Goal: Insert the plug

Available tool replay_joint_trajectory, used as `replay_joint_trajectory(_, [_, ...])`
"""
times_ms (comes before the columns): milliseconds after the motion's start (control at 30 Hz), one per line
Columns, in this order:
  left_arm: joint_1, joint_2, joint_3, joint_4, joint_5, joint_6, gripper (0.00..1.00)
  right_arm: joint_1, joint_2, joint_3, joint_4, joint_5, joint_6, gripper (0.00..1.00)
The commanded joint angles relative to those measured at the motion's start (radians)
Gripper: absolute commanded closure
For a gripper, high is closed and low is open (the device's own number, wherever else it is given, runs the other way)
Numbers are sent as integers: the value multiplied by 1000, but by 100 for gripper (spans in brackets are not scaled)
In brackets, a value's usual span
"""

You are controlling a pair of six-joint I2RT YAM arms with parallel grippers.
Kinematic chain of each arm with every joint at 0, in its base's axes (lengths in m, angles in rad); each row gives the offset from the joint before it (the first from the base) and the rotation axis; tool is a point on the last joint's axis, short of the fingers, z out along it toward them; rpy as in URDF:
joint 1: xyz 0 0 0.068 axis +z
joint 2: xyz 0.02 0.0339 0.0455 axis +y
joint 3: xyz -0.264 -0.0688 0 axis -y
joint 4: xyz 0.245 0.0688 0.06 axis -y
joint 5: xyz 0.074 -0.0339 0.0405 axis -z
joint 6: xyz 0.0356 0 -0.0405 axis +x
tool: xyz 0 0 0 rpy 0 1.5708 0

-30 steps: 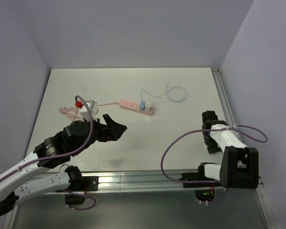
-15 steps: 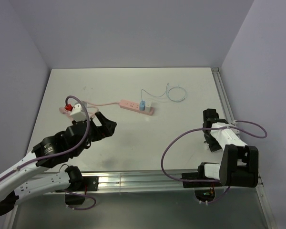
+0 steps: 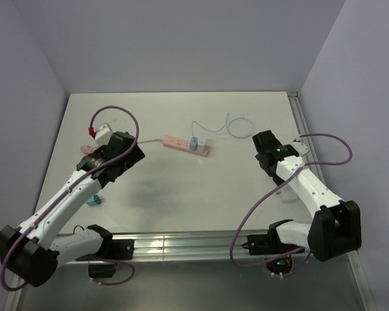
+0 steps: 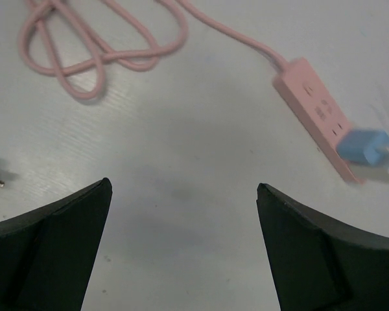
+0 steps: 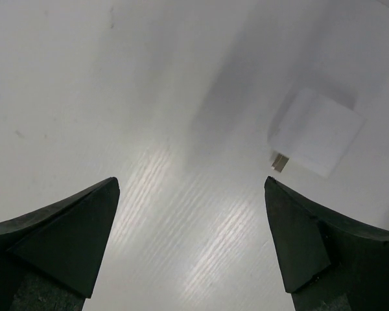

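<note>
The small light-blue and white plug [image 3: 194, 143] sits on top of the pink power strip [image 3: 179, 142] near its right end. It also shows in the left wrist view [image 4: 365, 146] on the strip [image 4: 313, 107]. I cannot tell how deep it is seated. Its thin pale cable [image 3: 237, 127] loops behind it. My left gripper [image 3: 127, 150] [image 4: 183, 188] is open and empty, left of the strip over bare table. My right gripper [image 3: 265, 144] [image 5: 191, 181] is open and empty, right of the plug.
The strip's pink cord [image 4: 97, 48] lies coiled at the left [image 3: 91, 149]. A small teal item [image 3: 95, 201] lies near the left arm. A white block [image 5: 316, 131] with a metal tab lies ahead of the right fingers. A raised rail [image 3: 303, 129] runs along the table's right edge.
The left gripper pulled back to the left, away from the strip, and now points down at the table. The right gripper moved forward and left toward the cable. The plug has not moved.
</note>
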Motion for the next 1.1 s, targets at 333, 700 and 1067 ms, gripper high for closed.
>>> replay_joint_trajectory(333, [349,169,-93,-273,-108,-460,1,125,-144,36,-93,-12,-20,0])
replay_joint_trajectory(700, [444,-13,-249,-235,-114,-580,6,142,-231,-36,-61,-50,-90,0])
replay_joint_trajectory(1067, [575,78,-273,-125,-88,-566,7,163,-270,-21,-53,-81,-125,0])
